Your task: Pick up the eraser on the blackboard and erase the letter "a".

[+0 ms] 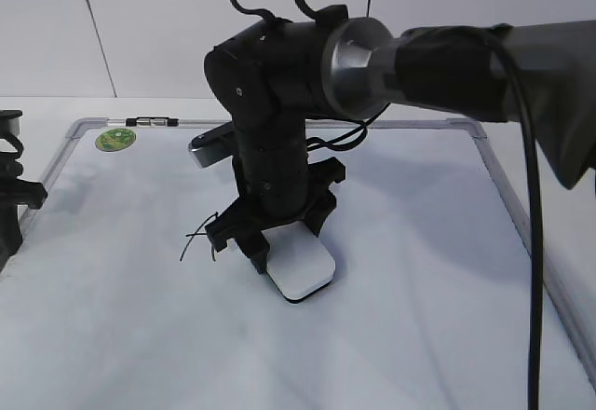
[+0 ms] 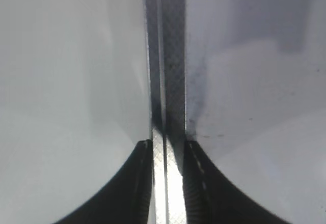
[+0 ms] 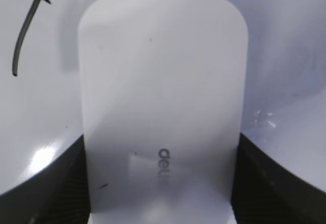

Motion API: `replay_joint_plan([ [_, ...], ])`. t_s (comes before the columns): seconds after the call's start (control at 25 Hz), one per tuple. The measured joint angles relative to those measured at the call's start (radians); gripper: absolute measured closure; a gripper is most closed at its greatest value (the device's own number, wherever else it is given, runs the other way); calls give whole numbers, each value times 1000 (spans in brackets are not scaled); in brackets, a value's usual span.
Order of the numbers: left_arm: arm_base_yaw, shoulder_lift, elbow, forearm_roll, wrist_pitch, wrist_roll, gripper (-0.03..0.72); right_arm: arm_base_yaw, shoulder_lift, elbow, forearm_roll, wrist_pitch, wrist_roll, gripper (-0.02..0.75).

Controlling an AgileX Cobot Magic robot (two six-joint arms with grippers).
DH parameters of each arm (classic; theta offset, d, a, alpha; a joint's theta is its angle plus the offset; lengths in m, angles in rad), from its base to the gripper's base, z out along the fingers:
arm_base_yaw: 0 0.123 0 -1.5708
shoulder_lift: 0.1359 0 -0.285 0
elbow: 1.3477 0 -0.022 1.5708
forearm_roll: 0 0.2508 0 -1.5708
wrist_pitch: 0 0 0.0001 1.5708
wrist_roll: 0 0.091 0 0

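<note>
While my left hand [image 2: 165, 155] sat narrow at the blackboard [image 1: 112, 335] frame, its wrist view showed only that rail; mid-board, my right hand [image 1: 279, 247] clasped the eraser [image 1: 303, 266], pen strokes [image 3: 23, 40] beside it clearest in the right wrist view.

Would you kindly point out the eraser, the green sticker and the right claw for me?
eraser [image 3: 163, 91]: right wrist view, middle of its white top.
green sticker [image 1: 116, 139]: exterior view, centre of the sticker.
right claw [image 1: 270, 242]: exterior view, between its fingertips at the eraser.
</note>
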Motion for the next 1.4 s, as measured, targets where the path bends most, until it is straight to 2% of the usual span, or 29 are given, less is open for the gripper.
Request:
replay_joint_plan([
  [0.24,0,0,0,0,0,0,549,-16,1,0,7,0,0,218],
  [0.8,0,0,0,0,0,0,550,-130,1,-6,7,-1,6,218],
  [1.08,0,0,0,2,1,-2,550,-124,1,-6,41,-2,-19,218],
  [1.4,0,0,0,2,1,-2,550,-36,1,-6,36,-2,-26,218],
])
